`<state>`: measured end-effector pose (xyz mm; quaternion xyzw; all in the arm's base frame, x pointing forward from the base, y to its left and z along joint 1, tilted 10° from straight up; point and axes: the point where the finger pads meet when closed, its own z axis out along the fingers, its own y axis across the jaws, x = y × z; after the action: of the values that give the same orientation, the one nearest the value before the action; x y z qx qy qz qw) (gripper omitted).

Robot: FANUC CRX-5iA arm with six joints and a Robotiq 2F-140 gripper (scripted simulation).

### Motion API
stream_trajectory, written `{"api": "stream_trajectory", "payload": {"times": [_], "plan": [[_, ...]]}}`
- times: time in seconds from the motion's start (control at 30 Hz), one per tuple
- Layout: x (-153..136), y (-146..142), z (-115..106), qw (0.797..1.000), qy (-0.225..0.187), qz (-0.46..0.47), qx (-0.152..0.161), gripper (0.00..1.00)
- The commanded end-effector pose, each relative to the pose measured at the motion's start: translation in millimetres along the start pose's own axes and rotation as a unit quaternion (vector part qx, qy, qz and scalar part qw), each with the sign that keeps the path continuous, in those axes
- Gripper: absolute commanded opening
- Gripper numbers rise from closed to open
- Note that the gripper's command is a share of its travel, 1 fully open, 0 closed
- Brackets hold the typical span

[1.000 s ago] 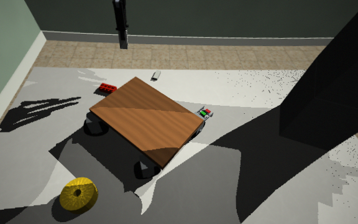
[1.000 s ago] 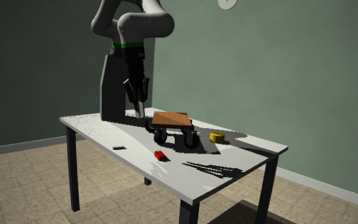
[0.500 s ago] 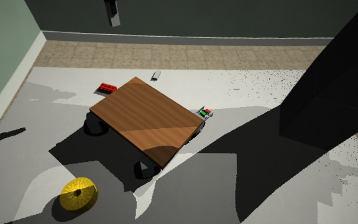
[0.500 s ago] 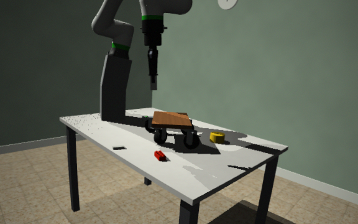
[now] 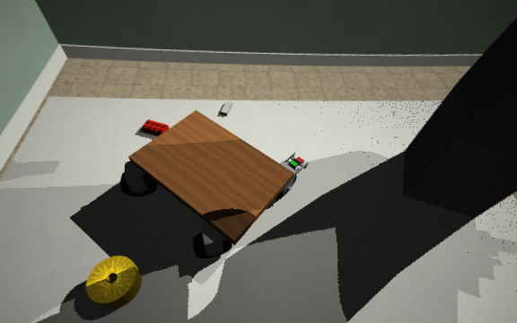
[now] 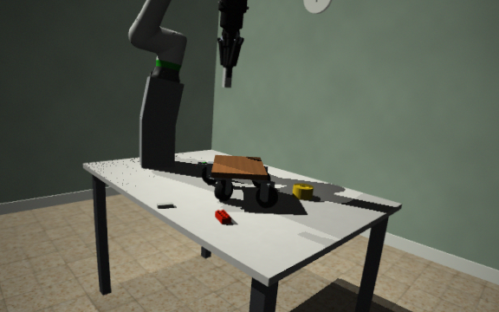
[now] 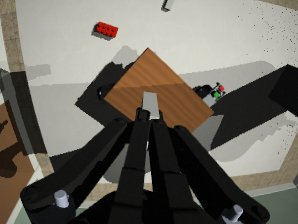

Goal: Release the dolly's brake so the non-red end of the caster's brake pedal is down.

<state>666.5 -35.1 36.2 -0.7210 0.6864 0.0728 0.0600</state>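
My gripper [image 6: 228,81] hangs high above the table [image 6: 180,191], fingers pinched together on nothing, a narrow tip suited to poking. The dolly [image 5: 214,170] sits on all wheels; its brake pedal [image 5: 296,161] juts out at the right corner, reachable from above.

Dolly [image 5: 214,168]: deck brown with fine wood-grain streaks, darker where shadow crosses its near corner; wheels black. Brake pedal [image 5: 296,161] at the deck's right corner: one end green, the other red, in a light grey housing. Table [image 6: 249,243]: top white with fine dark speckles along its far edge, legs black. Brick [image 5: 155,126] red. Disc [image 5: 113,280] yellow, dark centre hole. Small block [image 5: 225,109] at the far side grey. Claw [image 6: 228,82] black, tip pads pale grey. Arm light grey, green band. Floor tan tiles; walls muted green.
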Motion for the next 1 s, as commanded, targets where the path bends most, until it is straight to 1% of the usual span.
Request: {"api": "stream_trajectory", "payload": {"times": [0.0, 0.03, 0.13, 0.2, 0.3, 0.33, 0.37, 0.4, 0.43, 0.47, 0.5, 0.57, 0.6, 0.7, 0.77, 0.8, 0.87, 0.9, 0.93, 0.97], "plan": [[-25.1, 25.3, -48.9, 0.990, 0.014, -0.138, -0.001, 0.00], [-25.1, 25.3, -48.9, 0.988, 0.015, -0.154, -0.001, 0.00], [-25.1, 25.3, -48.9, 0.988, 0.015, -0.154, -0.001, 0.00], [-43.5, 50.5, -88.6, 0.962, 0.029, -0.270, -0.009, 0.00], [-43.5, 50.5, -88.6, 0.960, 0.030, -0.280, -0.009, 0.00], [-51.7, 64.2, -107.9, 0.939, 0.037, -0.341, -0.014, 0.00], [-51.7, 64.2, -107.9, 0.939, 0.037, -0.341, -0.014, 0.00], [-59.1, 78.5, -126.7, 0.921, 0.043, -0.388, -0.019, 0.00], [-59.1, 78.5, -126.7, 0.915, 0.044, -0.400, -0.020, 0.00], [-59.1, 78.5, -126.7, 0.915, 0.044, -0.400, -0.020, 0.00], [-65.8, 93.4, -144.9, 0.888, 0.050, -0.455, -0.026, 0.00], [-65.8, 93.4, -144.9, 0.888, 0.050, -0.457, -0.026, 0.00], [-71.7, 108.7, -162.5, 0.857, 0.056, -0.512, -0.032, 0.00], [-71.7, 108.7, -162.5, 0.857, 0.056, -0.512, -0.032, 0.00], [-81.0, 140.1, -195.4, 0.793, 0.065, -0.604, -0.046, 0.00], [-81.0, 140.1, -195.4, 0.787, 0.066, -0.611, -0.047, 0.00], [-81.0, 140.1, -195.4, 0.787, 0.066, -0.611, -0.047, 0.00], [-84.4, 155.9, -210.6, 0.750, 0.070, -0.656, -0.054, 0.00], [-84.4, 155.9, -210.6, 0.750, 0.070, -0.656, -0.054, 0.00], [-88.4, 164.0, -209.4, 0.724, 0.071, -0.684, -0.057, 0.00]]}}
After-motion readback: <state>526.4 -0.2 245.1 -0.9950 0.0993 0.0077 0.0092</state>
